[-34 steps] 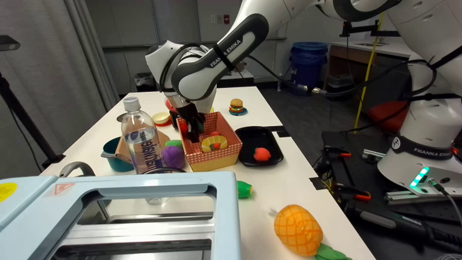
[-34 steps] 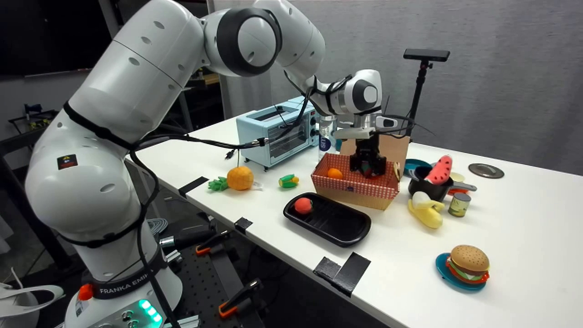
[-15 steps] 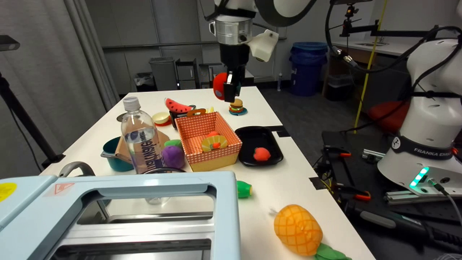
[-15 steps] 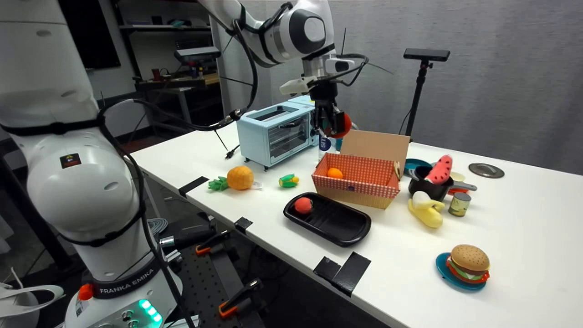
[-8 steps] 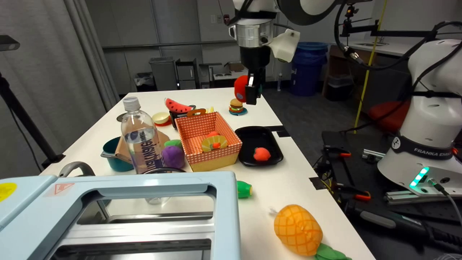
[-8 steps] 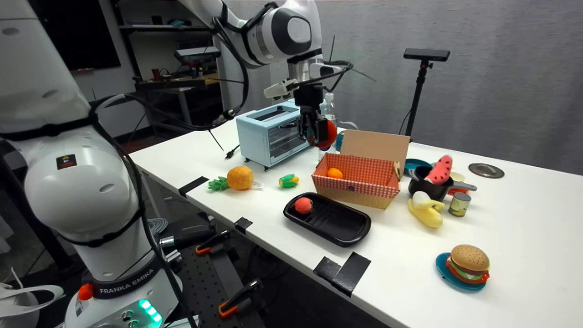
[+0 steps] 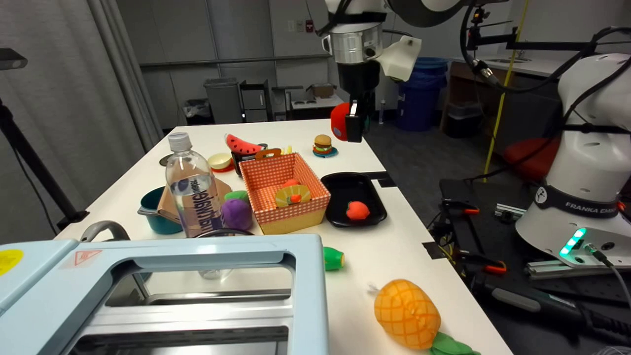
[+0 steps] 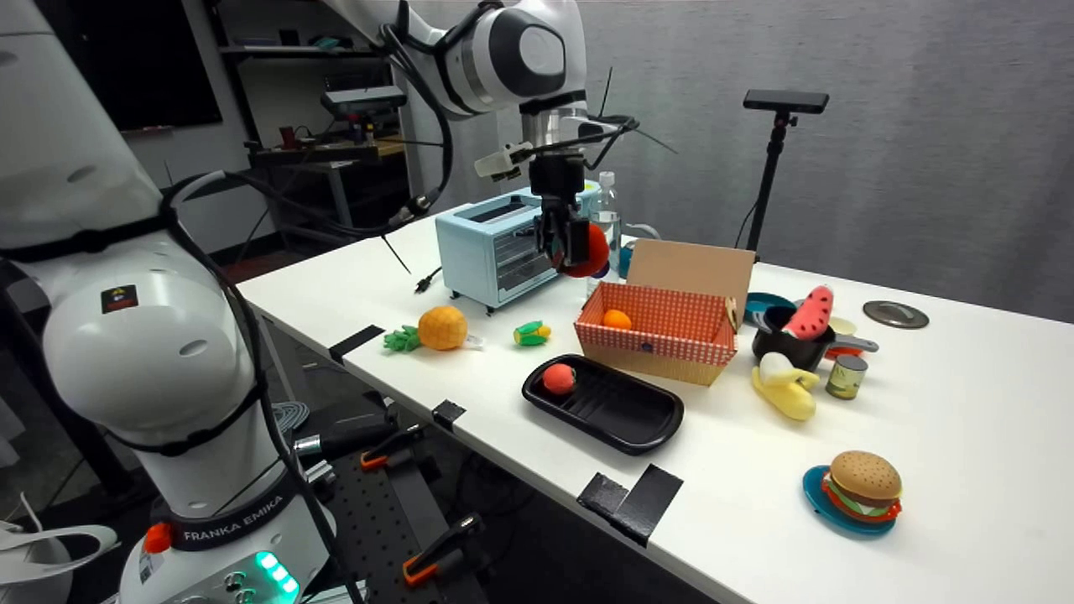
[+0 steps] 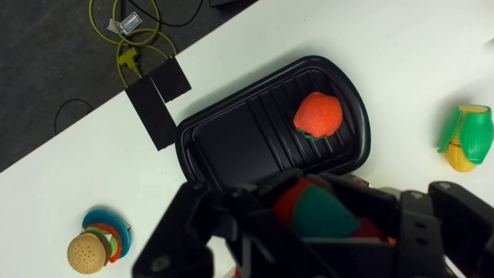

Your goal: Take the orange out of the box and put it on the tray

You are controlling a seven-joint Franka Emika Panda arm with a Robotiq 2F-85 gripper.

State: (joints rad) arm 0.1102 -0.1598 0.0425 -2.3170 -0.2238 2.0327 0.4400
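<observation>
Removal and placing remain: round orange toy fruit point(image 8: 617, 320) in red-checked rectangular basket point(image 8: 646, 346), shallow black tray point(image 8: 621, 413) awaiting — black gripper point(image 8: 563, 244) busy (jaws clamping red-and-green toy point(image 8: 597, 251)).

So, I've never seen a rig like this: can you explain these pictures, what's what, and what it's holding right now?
The machine is a single jointed robot arm with a black gripper at its end. Two pictures are taken from outside the robot; the third is taken at its wrist, looking down, with the gripper in its lower part. On the white table, the black tray carries a small red fruit. Beside it stands the box, lined in red check, with the orange inside. Around them are a pale blue toaster oven, a toy pineapple, toy corn and a toy burger. The gripper holds a rounded red toy with some green, up off the table; I can't tell what it is meant to be.
</observation>
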